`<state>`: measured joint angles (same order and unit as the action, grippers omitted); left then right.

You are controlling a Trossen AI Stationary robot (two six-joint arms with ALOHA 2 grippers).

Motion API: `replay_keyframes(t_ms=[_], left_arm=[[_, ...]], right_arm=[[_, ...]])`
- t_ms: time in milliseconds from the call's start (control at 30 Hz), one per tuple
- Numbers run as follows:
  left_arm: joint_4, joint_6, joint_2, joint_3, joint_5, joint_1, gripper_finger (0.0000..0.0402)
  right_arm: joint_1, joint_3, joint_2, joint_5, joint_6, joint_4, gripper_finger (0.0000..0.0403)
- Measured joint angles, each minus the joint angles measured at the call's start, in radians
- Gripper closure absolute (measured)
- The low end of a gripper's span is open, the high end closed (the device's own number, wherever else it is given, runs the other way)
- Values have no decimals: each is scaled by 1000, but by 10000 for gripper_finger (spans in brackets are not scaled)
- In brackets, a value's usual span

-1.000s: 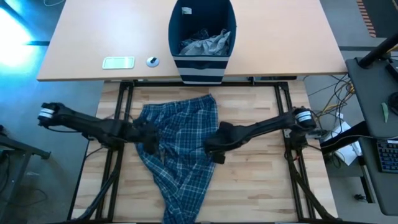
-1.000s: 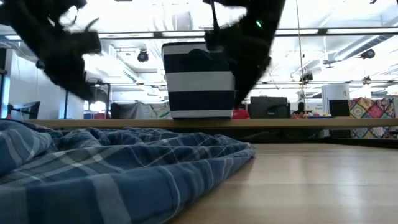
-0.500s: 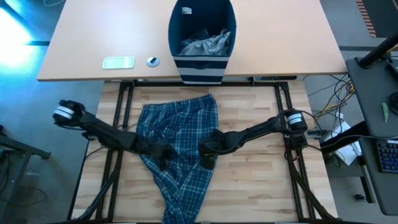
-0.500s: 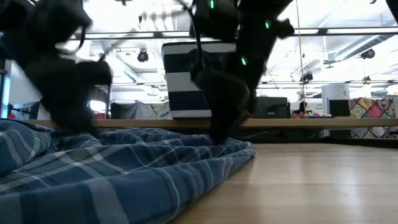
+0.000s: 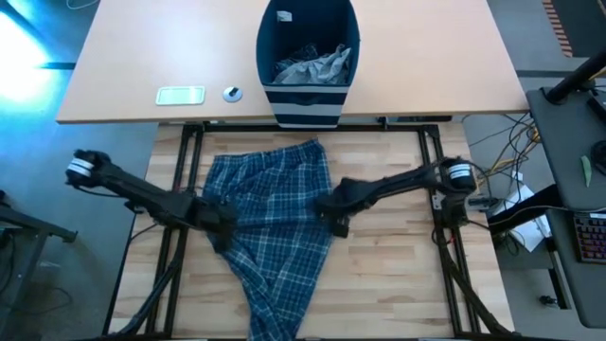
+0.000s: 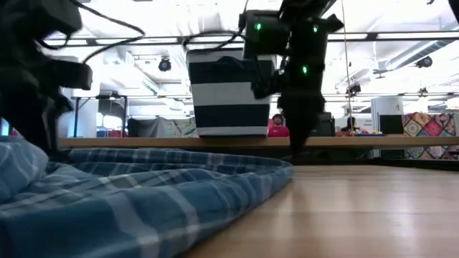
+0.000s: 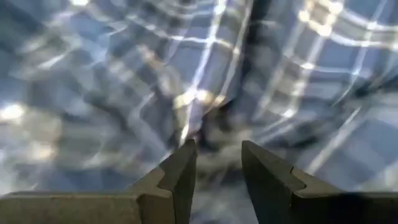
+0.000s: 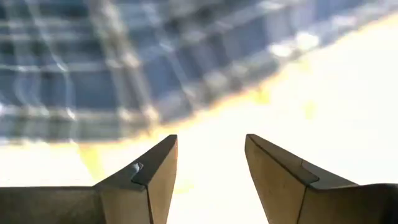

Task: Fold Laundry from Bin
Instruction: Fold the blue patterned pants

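Soft plaid trousers (image 5: 272,223) are lying between both grippers: left gripper (image 7: 216,163) is hovering over rumpled folds, fingers spread; right gripper (image 8: 210,163), parted and empty, is sitting beside the hem.

We see the high view evenly lit, with a cyan glow at its upper left corner. From table height, ceiling lamps (image 6: 164,64) blow out white behind the arms — dark silhouettes — and the near plaid cloth (image 6: 129,208) is soft, out of focus. Both wrist views are streaked with blur (the right one glares over pale wood (image 8: 298,93)).
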<state>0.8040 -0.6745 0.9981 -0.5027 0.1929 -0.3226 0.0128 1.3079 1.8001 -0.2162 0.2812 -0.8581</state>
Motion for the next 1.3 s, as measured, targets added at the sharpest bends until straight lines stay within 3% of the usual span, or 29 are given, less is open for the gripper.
replay_keyframes(t_ms=[100, 200, 300, 433, 733, 867, 1033, 1167, 1300], left_arm=[[10, -60, -129, -7, 2, 0, 287], [-145, -108, -205, -6, 4, -1, 287], [-361, -120, -198, 11, 36, -2, 287], [-558, -121, -66, 42, 59, -2, 287], [-683, -158, 298, 47, -80, -66, 286], [-687, -177, 357, 39, -103, -73, 286], [-597, -109, 283, -13, -100, 0, 286], [-443, -2, 174, -94, -92, 63, 286], [-276, 39, 93, -177, -61, 75, 286]], right_arm=[[-22, -2, -50, 2, -14, 93, 218], [-27, -8, -78, 12, -14, 241, 218], [-29, -18, -65, 32, -41, 357, 218], [-59, -28, 2, 35, -19, 415, 218], [-227, -30, 125, 70, 14, 438, 218], [-318, -26, 136, 87, -13, 428, 218], [-398, -15, 117, 86, -75, 408, 218], [-397, 9, 55, 78, -148, 416, 218], [-324, 6, -8, 82, -141, 411, 218]])
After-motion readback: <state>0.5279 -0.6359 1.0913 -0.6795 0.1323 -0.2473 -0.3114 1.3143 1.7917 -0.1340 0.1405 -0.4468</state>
